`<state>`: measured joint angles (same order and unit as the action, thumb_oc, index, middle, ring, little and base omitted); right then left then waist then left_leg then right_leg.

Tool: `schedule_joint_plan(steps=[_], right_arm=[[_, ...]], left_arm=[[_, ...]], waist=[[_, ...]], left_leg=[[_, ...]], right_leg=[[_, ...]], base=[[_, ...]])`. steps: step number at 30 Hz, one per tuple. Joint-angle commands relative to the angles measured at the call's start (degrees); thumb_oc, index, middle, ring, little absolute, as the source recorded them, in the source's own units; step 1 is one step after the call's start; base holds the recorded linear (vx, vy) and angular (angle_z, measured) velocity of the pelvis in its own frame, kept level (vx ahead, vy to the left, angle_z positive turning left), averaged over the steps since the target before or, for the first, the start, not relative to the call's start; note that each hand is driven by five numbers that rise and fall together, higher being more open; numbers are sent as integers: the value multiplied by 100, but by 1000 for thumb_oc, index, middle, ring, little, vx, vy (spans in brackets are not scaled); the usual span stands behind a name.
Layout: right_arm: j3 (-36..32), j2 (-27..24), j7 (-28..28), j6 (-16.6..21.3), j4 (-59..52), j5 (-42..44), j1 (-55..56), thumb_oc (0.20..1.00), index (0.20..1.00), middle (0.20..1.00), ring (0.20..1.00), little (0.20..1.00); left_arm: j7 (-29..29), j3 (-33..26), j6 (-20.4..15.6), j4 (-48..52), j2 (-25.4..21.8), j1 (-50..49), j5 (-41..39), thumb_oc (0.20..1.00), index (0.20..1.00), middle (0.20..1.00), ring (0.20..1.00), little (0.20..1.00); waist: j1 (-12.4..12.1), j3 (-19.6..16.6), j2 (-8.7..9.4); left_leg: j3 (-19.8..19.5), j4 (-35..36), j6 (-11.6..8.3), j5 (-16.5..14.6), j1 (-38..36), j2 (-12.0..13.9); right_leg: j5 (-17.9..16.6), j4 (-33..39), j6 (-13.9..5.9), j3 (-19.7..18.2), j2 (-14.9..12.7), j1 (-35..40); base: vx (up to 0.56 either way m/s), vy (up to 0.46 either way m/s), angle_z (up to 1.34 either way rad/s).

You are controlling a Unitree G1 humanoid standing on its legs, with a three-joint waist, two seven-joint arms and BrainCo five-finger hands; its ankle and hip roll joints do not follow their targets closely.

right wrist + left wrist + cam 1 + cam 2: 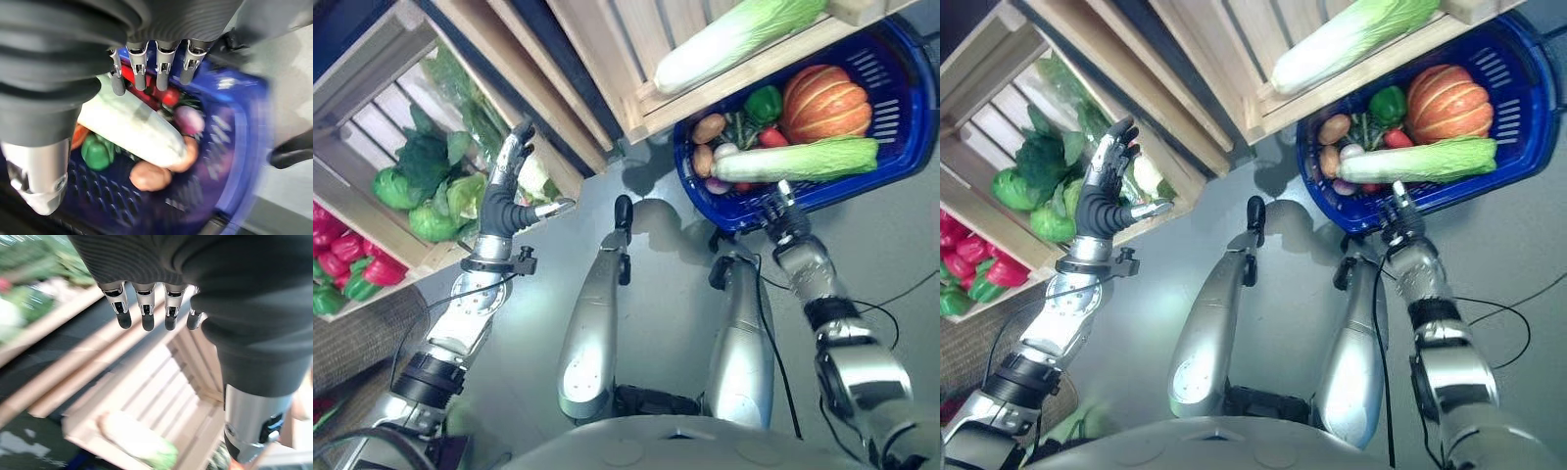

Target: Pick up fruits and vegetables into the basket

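Beside the blue basket you see the right hand, fingers straight; left hand spread by greens crate.

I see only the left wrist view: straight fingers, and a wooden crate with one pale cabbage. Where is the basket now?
Observer: The blue basket is at the robot's right, with the right hand at its near rim.
Operator: Is it already loaded?
Observer: Yes: a pumpkin, a long cabbage, a green pepper and potatoes lie in it.
Operator: And what is near my left hand?
Observer: Another crate, holding green leafy vegetables, just beyond it.
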<state>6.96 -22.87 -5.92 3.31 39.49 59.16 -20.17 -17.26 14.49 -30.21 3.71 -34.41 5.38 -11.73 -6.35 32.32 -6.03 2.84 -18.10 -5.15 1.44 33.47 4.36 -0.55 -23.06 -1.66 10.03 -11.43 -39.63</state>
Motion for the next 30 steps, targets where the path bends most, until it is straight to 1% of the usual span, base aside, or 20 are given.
schedule_joint_plan(steps=[1, 2, 5, 7, 8, 9, 10, 11, 12, 14, 16, 17, 19, 20, 21, 22, 24, 26, 28, 30], right_arm=[[144, 85, -241, 539, -974, -911, 823, 1000, 1000, 1000, 1000, 1000], [175, 161, -318, 558, -1257, -1167, 1019, 1000, 1000, 1000, 1000, 1000], [215, 190, -448, 607, -2042, -1901, 1550, 1000, 1000, 1000, 1000, 1000], [215, 160, -497, 685, -2380, -2198, 1756, 1000, 1000, 1000, 1000, 1000], [259, 144, -567, 704, -2605, -2411, 1866, 1000, 1000, 1000, 1000, 1000], [290, 57, -603, 726, -2876, -2597, 1961, 1000, 1000, 1000, 1000, 1000], [307, -3, -622, 729, -3031, -2743, 2005, 1000, 1000, 1000, 1000, 1000], [328, -96, -636, 740, -3210, -2901, 2055, 1000, 1000, 1000, 1000, 1000], [336, -133, -639, 745, -3288, -2974, 2066, 1000, 1000, 1000, 1000, 1000], [325, -302, -702, 702, -3626, -3226, 2101, 1000, 1000, 1000, 1000, 1000], [293, -461, -683, 710, -3824, -3473, 2158, 1000, 1000, 1000, 1000, 1000], [272, -560, -683, 671, -3940, -3593, 2184, 1000, 1000, 1000, 1000, 1000], [255, -719, -662, 544, -4148, -3778, 2196, 1000, 1000, 1000, 1000, 1000], [238, -770, -647, 499, -4207, -3849, 2204, 1000, 1000, 1000, 1000, 1000], [224, -866, -628, 438, -4274, -3974, 2213, 1000, 1000, 1000, 1000, 1000], [212, -914, -627, 402, -4317, -4064, 2206, 1000, 1000, 1000, 1000, 1000], [217, -1067, -633, 303, -4429, -4272, 2201, 1000, 1000, 1000, 1000, 1000], [225, -1179, -643, 206, -4563, -4464, 2197, 1000, 1000, 1000, 1000, 1000], [241, -1254, -670, 187, -4605, -4564, 2184, 1000, 1000, 1000, 1000, 1000], [248, -1344, -640, 142, -4669, -4684, 2156, 1000, 1000, 1000, 1000, 1000]], left_arm=[[22, -436, -553, 582, 130, -371, 95, 1000, 1000, 1000, 1000, 1000], [-9, -499, -585, 664, 163, -390, 111, 1000, 1000, 1000, 1000, 1000], [-63, -727, -899, 880, 257, -460, 254, 1000, 1000, 1000, 1000, 1000], [-160, -813, -900, 994, 302, -449, 272, 1000, 1000, 1000, 1000, 1000], [-405, -813, -874, 1017, 316, -392, 468, 1000, 1000, 1000, 1000, 1000], [-797, -805, -673, 1027, 319, -284, 886, 1000, 1000, 1000, 1000, 1000], [-952, -793, -535, 1033, 312, -210, 1032, 1000, 1000, 1000, 1000, 1000], [-1233, -768, -261, 1017, 297, -100, 1364, 1000, 1000, 1000, 1000, 1000], [-1334, -750, -96, 996, 284, -38, 1501, 1000, 1000, 1000, 1000, 1000], [-1636, -692, 418, 922, 188, 230, 1855, 1000, 1000, 1000, 1000, 1000], [-1901, -663, 827, 818, 112, 454, 2018, 1000, 1000, 1000, 1000, 1000], [-2044, -650, 1071, 748, 49, 592, 2036, 1000, 1000, 1000, 1000, 1000], [-2110, -610, 1499, 602, -54, 906, 1935, 1000, 1000, 1000, 1000, 1000], [-2148, -588, 1641, 525, -92, 1037, 1909, 1000, 1000, 1000, 1000, 1000], [-2235, -550, 1930, 372, -149, 1255, 1925, 1000, 1000, 1000, 1000, 1000], [-2238, -515, 2060, 277, -178, 1383, 1867, 1000, 1000, 1000, 1000, 1000], [-2282, -407, 2449, -126, -231, 1827, 1651, 1000, 1000, 1000, 1000, 1000], [-2413, -267, 2644, -507, -263, 2143, 1518, 1000, 1000, 1000, 1000, 1000], [-2427, -177, 2772, -751, -254, 2336, 1514, 1000, 1000, 1000, 1000, 1000], [-2494, -58, 2827, -1226, -259, 2647, 1449, 1000, 1000, 1000, 1000, 1000]], waist=[[253, -253, 14], [310, -253, 54], [463, -253, 156], [546, -253, 196], [603, -253, 216], [678, -253, 236], [722, -253, 244], [789, -253, 250], [822, -253, 252], [948, -253, 257], [1080, -253, 240], [1163, -253, 228], [1311, -253, 204], [1365, -253, 198], [1471, -253, 191], [1520, -253, 186], [1694, -253, 196], [1833, -253, 212], [1902, -253, 224], [2019, -253, 255]], left_leg=[[157, 515, 346, -64, -242, -212], [169, 546, 340, -57, -338, -191], [224, 588, 313, -62, -638, -115], [243, 611, 302, -70, -788, -88], [260, 621, 295, -74, -859, -69], [277, 632, 279, -69, -944, -45], [289, 633, 270, -66, -981, -35], [310, 627, 255, -65, -1021, -20], [320, 623, 249, -65, -1036, -12], [366, 615, 231, -59, -1091, 9], [424, 607, 211, -64, -1146, 30], [460, 581, 204, -72, -1170, 37], [541, 543, 186, -85, -1203, 58], [575, 524, 179, -88, -1205, 68], [634, 493, 166, -91, -1216, 90], [669, 481, 161, -94, -1212, 102], [791, 404, 144, -122, -1197, 147], [886, 328, 137, -141, -1158, 174], [944, 285, 136, -157, -1122, 188], [1043, 223, 136, -177, -1049, 218]], right_leg=[[511, -112, -245, 170, 310, 482], [518, -87, -256, 153, 325, 577], [572, -21, -272, 118, 342, 899], [603, 28, -273, 98, 352, 1068], [620, 35, -278, 79, 356, 1131], [635, 42, -283, 47, 359, 1208], [646, 38, -285, 26, 364, 1238], [663, 28, -288, -7, 368, 1265], [670, 19, -291, -23, 368, 1271], [694, -7, -307, -96, 368, 1293], [728, -51, -313, -182, 377, 1284], [744, -81, -313, -229, 382, 1275], [777, -130, -307, -323, 395, 1248], [784, -149, -305, -366, 398, 1225], [794, -182, -299, -427, 413, 1197], [805, -208, -297, -465, 423, 1164], [826, -274, -280, -576, 450, 1070], [846, -362, -263, -654, 480, 966], [854, -397, -254, -703, 497, 897], [849, -433, -240, -771, 532, 783]], base=[[10, 2, -6], [11, 3, -7], [16, 1, -10], [20, 6, -8], [30, 30, -10], [27, 36, -12], [28, 43, -17], [16, 39, -16], [13, 54, -14], [11, 81, -8], [28, 126, -11], [41, 144, -23], [40, 144, -23], [43, 145, -23], [36, 121, -29], [41, 130, -25], [44, 129, -22], [38, 115, -27], [26, 77, -27], [17, 77, -27]])
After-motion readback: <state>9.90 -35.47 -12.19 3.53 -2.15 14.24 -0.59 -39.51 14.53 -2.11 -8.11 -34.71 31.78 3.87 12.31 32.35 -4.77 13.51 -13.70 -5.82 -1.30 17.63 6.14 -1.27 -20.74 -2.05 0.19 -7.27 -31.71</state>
